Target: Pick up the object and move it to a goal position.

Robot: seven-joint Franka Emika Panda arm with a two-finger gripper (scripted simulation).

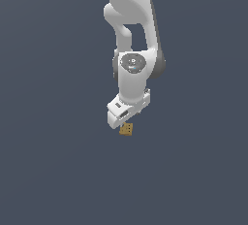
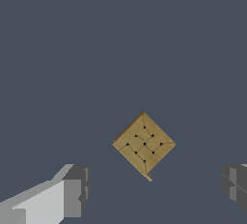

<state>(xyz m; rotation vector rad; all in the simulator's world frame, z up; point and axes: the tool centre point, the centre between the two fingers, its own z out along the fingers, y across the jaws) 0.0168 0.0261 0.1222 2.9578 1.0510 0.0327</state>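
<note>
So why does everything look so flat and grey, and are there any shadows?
Exterior view: plain, even grey background, no cast shadow under the block; soft shading only on the arm. Wrist view: sharp, no glare or blur; the block's dots show clearly, fingers cut by the frame edge.

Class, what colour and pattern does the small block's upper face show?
Tan-yellow, with small dark dots and thin lines on the block; the wrist view shows it best.
</note>
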